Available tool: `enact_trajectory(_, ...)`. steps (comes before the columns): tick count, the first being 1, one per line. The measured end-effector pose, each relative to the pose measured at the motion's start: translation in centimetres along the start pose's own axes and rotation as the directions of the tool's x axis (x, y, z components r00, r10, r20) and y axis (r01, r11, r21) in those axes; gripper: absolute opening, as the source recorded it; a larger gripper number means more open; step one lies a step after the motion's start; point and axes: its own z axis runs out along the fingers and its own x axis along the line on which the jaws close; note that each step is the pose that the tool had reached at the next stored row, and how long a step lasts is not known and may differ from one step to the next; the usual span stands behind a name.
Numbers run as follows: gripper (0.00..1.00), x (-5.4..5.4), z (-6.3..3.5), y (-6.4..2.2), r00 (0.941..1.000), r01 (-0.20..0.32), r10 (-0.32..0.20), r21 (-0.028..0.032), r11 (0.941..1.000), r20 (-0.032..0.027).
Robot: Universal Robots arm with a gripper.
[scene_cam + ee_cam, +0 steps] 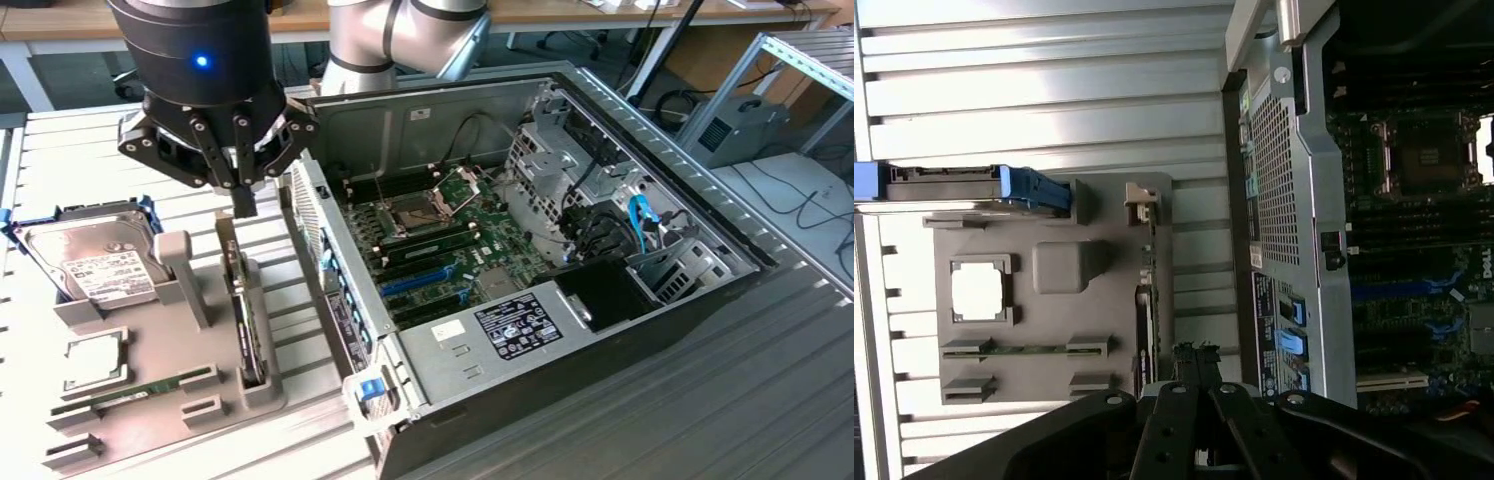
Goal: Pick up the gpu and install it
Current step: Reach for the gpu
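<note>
Your hand [244, 203], upper left in the exterior view, is hovering closed and empty just above the gpu [244, 320], which is standing edgewise in the grey holder [147, 345]. You're likely dealing with a light, stiff, fragile card, so pinch its upper edge.

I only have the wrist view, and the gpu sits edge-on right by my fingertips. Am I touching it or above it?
Observer: Above it. In the exterior view the gripper hangs over one end of the gpu with a visible gap, so it looks clear of the card.
Operator: Is the card leaning in its holder?
Observer: No. Seen from the side it stands upright on its long edge in a slot of the gray holder.
Operator: What lies in the case past the blue slots?
Observer: A silver power supply with a black label lies just beyond the blue slots, toward the case's open end.
</note>
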Motion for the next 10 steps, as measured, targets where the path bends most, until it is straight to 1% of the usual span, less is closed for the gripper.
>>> enact_trajectory(7, 0.11, 0.37, -0.02, -0.35, 1.0, 0.0, 0.0, 0.0, 1.0, 0.0)
enact_trajectory(10, 0.11, 0.72, -0.02, -0.53, 1.0, 0.0, 0.0, 0.0, 1.0, 0.0)
